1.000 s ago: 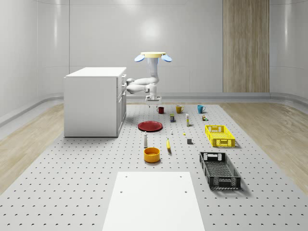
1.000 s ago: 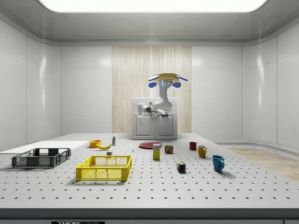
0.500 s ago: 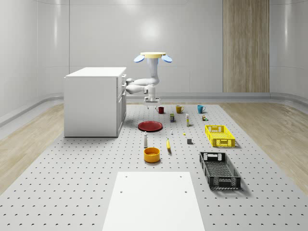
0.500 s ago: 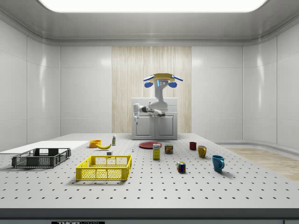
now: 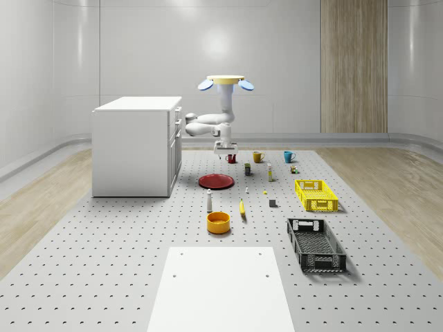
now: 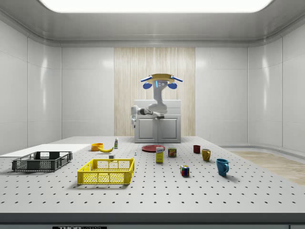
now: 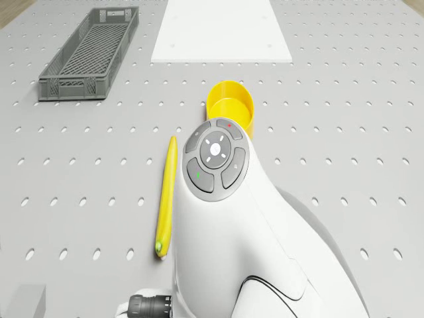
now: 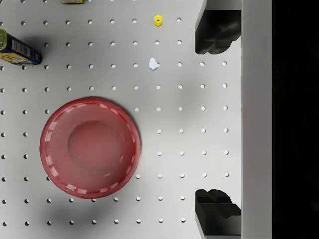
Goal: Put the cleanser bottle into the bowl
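Hovering drone point(image 5: 225, 81) over perforated table point(image 5: 124, 263); end effector point(image 5: 225, 154) wide open above red plate point(image 8: 89, 147).

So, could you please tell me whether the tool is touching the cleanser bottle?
Apart. In the whole-scene view the tool hangs above the red plate, with the cleanser bottle standing well away.

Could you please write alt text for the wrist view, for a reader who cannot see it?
Looking straight down past the open gripper, whose two dark fingertips stand wide apart, a red plate lies on the grey perforated table. Beyond it sit a small white piece, a small yellow piece and a yellow-labelled can.
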Available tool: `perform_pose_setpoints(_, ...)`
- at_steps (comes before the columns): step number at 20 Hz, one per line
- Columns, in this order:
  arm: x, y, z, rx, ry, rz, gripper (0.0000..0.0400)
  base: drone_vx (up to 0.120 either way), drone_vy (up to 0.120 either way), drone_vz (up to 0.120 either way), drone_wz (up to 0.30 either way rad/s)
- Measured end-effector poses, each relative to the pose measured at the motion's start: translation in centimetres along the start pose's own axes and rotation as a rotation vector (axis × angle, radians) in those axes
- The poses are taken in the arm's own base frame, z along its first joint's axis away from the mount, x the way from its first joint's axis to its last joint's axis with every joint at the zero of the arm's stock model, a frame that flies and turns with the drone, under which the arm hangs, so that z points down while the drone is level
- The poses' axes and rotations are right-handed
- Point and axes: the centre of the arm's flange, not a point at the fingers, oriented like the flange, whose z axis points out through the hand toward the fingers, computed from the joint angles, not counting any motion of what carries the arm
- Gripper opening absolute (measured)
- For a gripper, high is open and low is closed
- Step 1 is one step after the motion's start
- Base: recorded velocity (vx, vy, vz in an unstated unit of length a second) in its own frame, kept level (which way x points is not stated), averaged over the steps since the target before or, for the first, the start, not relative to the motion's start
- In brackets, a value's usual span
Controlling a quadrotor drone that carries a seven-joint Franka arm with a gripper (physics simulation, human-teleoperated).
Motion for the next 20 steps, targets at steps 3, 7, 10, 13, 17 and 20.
perform_pose_setpoints(3, -0.12, -0.13, 0.0, 0.0, 0.0, -0.007, 0.04, 0.12, 0.04, 0.0, 0.0)
perform_pose_setpoints(7, -0.19, -0.2, 0.0, 0.0, 0.0, -0.012, 0.04, 0.12, 0.0, 0.0, 0.0)
perform_pose_setpoints(10, -0.21, -0.23, 0.0, 0.0, 0.0, -0.014, 0.04, 0.12, 0.0, 0.0, 0.0)
perform_pose_setpoints(13, -0.22, -0.24, 0.0, 0.0, 0.0, -0.015, 0.04, 0.12, 0.0, 0.0, 0.0)
perform_pose_setpoints(17, -0.23, -0.25, 0.0, 0.0, 0.0, -0.016, 0.04, 0.12, -0.04, 0.0, 0.0)
perform_pose_setpoints(20, -0.23, -0.25, 0.0, 0.0, 0.0, -0.016, 0.04, 0.12, 0.0, 0.0, 0.0)
